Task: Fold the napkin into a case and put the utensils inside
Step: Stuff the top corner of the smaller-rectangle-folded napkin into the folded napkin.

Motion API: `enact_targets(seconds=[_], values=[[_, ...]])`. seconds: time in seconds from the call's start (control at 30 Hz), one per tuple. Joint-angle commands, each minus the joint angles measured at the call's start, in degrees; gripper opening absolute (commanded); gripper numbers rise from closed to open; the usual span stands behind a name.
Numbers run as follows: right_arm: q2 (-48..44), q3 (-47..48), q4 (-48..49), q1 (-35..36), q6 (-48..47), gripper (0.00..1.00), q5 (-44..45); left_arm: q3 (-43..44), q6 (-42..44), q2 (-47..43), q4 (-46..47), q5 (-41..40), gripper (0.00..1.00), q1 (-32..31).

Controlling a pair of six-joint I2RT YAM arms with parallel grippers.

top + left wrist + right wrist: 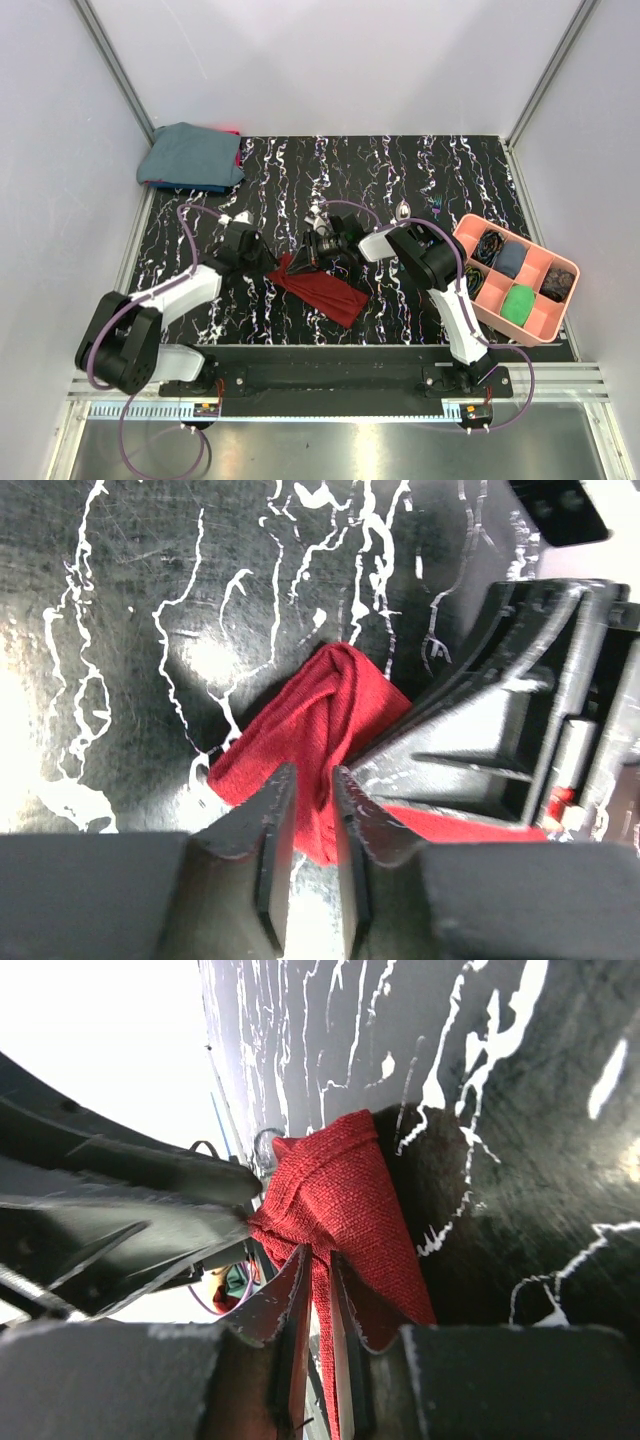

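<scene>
Black white-veined tabletop [400,170]; left hand [312,820], right hand [320,1300] each clamped on woven dark-red napkin [330,290].

Bright light, table [120,590] glare, overexposed wrist-view corners

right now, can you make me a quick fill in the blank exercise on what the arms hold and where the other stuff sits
1. The left gripper and the right gripper both pinch the napkin, whose colour is dark ___.
2. The pink tray sits on the ___ arm's side.
3. The blue-grey cloth lies at the far end on the ___ arm's side.
Missing words: red; right; left.
</scene>
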Motion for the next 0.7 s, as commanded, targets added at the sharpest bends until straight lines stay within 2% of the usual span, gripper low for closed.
enact_targets(seconds=[0.0, 0.07, 0.2, 0.23, 0.27, 0.4, 0.67], values=[[-1.5, -0.8, 1.6, -0.4, -0.5, 0.19, 0.0, -1.9, -1.4, -5.0, 1.0, -1.3, 0.29, -0.3], [-0.8, -0.8, 2.2, -0.5, -0.2, 0.19, 0.0, -2.5, -1.4, -5.3, 1.0, -1.2, 0.29, -0.5], [-0.4, -0.3, 2.6, -0.4, 0.3, 0.19, -0.2, -3.3, -1.8, -5.3, 0.4, -0.5, 0.22, -0.9], [-0.4, -0.3, 2.8, -0.4, 0.3, 0.19, -0.2, -3.4, -1.9, -5.3, 0.4, -0.2, 0.17, -0.9], [-0.3, -0.4, 2.8, -0.4, 0.4, 0.19, 0.0, -3.4, -1.9, -5.0, 0.3, -0.1, 0.16, -1.1], [-0.2, -0.1, 2.8, -0.5, 0.4, 0.19, -0.3, -2.6, -1.7, -2.7, -0.7, -0.4, 0.14, -1.2], [-0.6, -0.1, 2.6, -0.4, 0.4, 0.19, -0.4, -1.8, -2.0, -1.2, 0.3, 0.5, 0.22, -1.4]])
